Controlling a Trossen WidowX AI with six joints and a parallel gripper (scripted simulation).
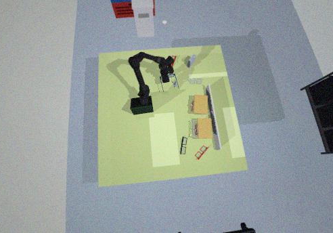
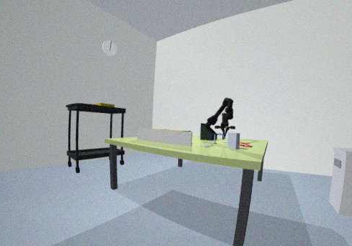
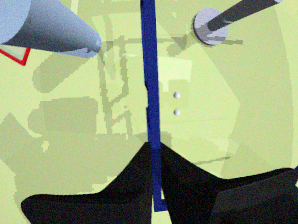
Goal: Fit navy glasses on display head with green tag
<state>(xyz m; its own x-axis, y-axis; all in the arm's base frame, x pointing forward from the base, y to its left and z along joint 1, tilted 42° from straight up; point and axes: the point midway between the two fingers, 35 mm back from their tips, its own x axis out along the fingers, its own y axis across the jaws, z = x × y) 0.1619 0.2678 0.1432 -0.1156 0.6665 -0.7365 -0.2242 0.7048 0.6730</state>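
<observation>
Navy glasses (image 3: 152, 63): held above the green surface (image 1: 126, 152) near its far edge, well apart from both display heads; frame hangs below the gripper (image 1: 167, 75)
Fingers: clamped together on a thin navy bar of the frame, which runs straight up between them in the wrist view
Display heads: two tan blocks, one (image 1: 201, 104) beyond the other (image 1: 204, 128), side by side against a grey backboard (image 1: 214, 116); green tag too small to tell in any view
Other pairs: black glasses (image 1: 183, 145) and red glasses (image 1: 201, 152) lie on the surface near the closer head
Risk: the pinch is on one slim bar, so the frame may swing or twist in transit and arrive crooked; heads stand close together, so a wide approach could knock the wrong one
Views: only the wrist camera shows the grip itself; only the top view shows the whole route to the heads
</observation>
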